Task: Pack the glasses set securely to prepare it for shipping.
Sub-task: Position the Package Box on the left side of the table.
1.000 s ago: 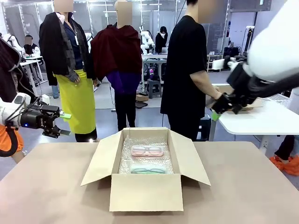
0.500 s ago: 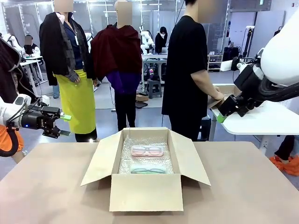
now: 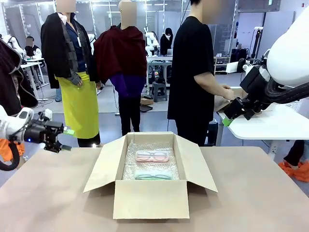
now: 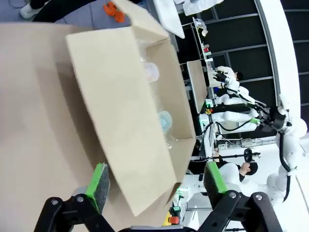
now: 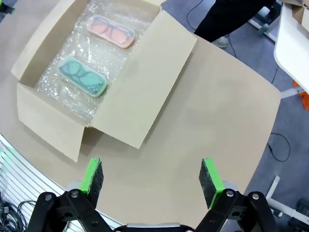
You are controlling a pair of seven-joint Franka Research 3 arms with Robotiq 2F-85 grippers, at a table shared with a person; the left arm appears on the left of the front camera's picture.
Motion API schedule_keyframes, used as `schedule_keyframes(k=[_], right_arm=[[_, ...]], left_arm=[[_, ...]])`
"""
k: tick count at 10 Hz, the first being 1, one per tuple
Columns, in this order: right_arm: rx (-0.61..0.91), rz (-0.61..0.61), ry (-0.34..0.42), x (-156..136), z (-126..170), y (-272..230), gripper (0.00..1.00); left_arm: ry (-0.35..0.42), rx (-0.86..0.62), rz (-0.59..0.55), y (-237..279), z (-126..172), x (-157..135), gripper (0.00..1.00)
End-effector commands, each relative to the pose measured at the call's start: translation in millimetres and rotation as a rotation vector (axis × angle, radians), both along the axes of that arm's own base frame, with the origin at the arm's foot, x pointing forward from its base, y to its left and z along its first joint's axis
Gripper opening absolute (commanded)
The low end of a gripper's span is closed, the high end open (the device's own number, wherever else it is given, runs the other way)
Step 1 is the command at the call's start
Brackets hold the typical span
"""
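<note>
The pink case [image 5: 111,31] and teal case [image 5: 82,76] look flat, seemingly clear-lidded.

both cases [image 3: 152,156] lie in the box [image 3: 150,198], seemingly on wrap [image 3: 133,166].

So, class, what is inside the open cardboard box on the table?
A pink case and a teal case lie apart on bubble wrap in the cardboard box. The wrap hides the box floor and anything beneath it.
</note>
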State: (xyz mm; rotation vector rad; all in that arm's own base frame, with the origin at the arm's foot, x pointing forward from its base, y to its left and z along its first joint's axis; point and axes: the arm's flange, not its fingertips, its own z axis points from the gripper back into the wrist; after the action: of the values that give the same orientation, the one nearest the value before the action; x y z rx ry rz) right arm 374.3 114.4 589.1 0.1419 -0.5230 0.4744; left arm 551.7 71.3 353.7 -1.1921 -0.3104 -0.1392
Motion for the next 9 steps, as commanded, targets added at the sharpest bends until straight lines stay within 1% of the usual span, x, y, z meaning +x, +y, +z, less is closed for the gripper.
schedule_keyframes(k=[1,4,6,7,9], right_arm=[[-0.012,-0.009,0.001,0.0,1.3,2.3,1.0],[-0.012,-0.009,0.001,0.0,1.3,2.3,1.0],[-0.012,-0.009,0.001,0.0,1.3,2.3,1.0],[-0.012,-0.009,0.001,0.0,1.3,2.3,1.0],[-0.012,-0.009,0.001,0.0,1.3,2.3,1.0]], left_arm=[[-0.02,0.013,0.019,-1.0,-31.4,12.3,1.0],[0.039,-0.045,0.018,-8.0,-69.8,22.3,1.0],[0.081,-0.083,0.013,-16.2,-86.7,26.9,1.0],[0.065,-0.096,0.048,-22.3,-93.5,30.3,1.0],[0.073,-0.095,0.045,-39.0,-106.3,31.6,1.0]])
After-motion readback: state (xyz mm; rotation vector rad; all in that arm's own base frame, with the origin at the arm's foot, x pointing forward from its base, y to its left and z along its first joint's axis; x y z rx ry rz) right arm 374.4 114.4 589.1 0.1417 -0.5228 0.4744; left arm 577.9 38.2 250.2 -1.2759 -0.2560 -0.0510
